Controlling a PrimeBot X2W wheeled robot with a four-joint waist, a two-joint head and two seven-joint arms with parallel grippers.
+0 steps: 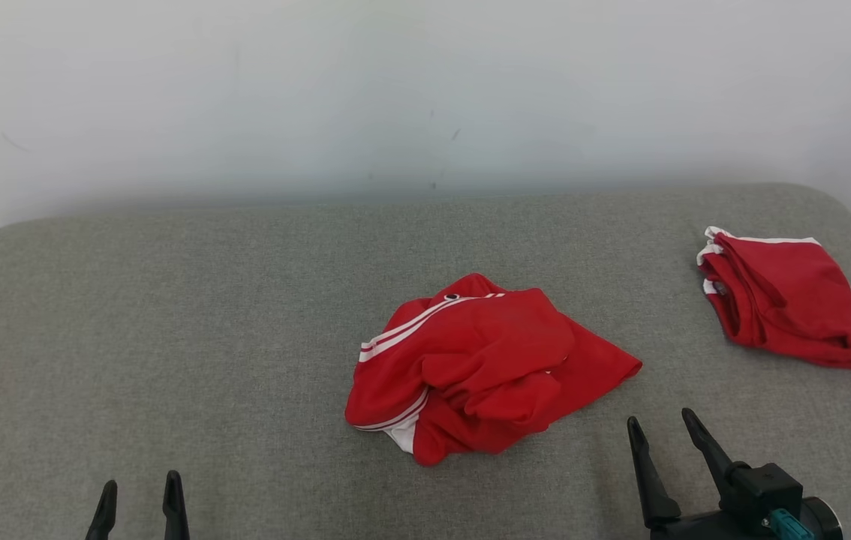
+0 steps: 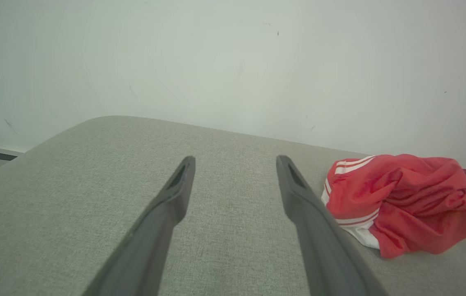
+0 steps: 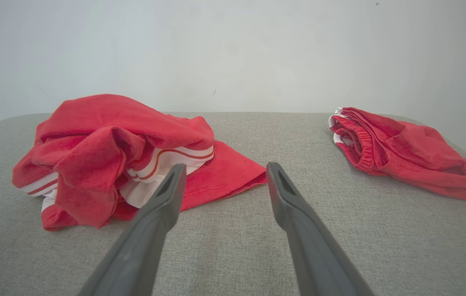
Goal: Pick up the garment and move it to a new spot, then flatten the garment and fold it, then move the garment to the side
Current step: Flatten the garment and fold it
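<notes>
One crumpled red garment with white stripes lay heaped at the centre of the head view on the grey padded surface, bunched and unfolded. Just below and to its right, the right gripper stood with fingers spread apart, holding nothing and clear of the cloth. At the lower left, well apart from the heap, the left gripper was likewise spread and empty. A second red garment sat roughly folded at the right edge. Judged from this, nothing was done: lifting, flattening, folding and setting aside all remained.
</notes>
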